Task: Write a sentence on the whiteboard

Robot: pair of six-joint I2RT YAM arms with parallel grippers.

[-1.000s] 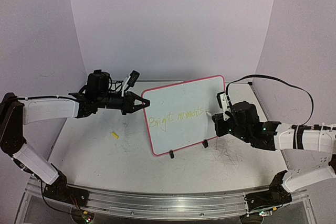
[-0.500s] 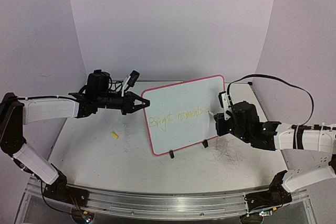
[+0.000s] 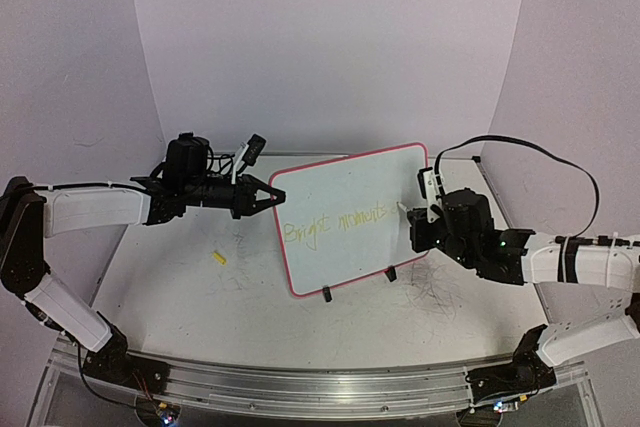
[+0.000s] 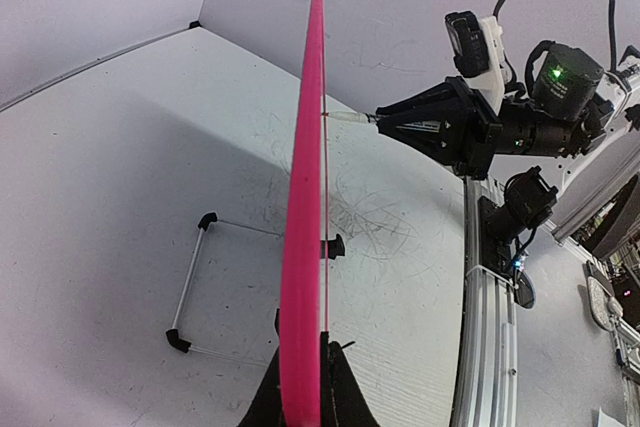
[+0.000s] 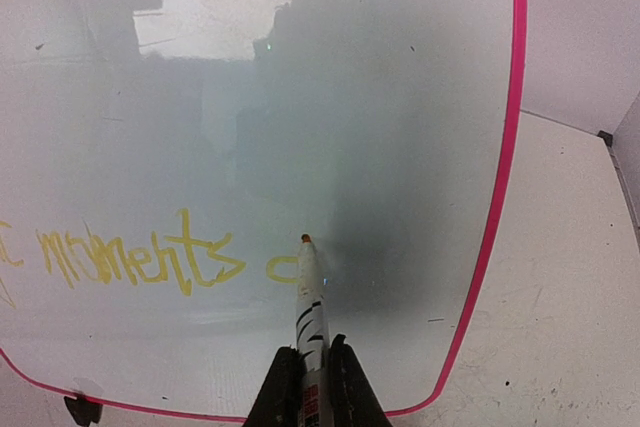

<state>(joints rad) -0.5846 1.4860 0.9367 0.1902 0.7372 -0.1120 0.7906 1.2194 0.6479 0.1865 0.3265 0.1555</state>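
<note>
Left end effector clamps the whiteboard edge; right end effector grips a marker, tip at the sentence end.

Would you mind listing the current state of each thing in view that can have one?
whiteboard: standing on edge, propped by its wire stand, left edge clamped.
sentence: unfinished; reads "Bright moments", plus one yellow loop begun.
marker: uncapped, tip on the board at that loop.
left gripper: shut on the whiteboard's edge.
right gripper: shut on the marker.
small yellow piece: lying loose, apart from the board.
</note>
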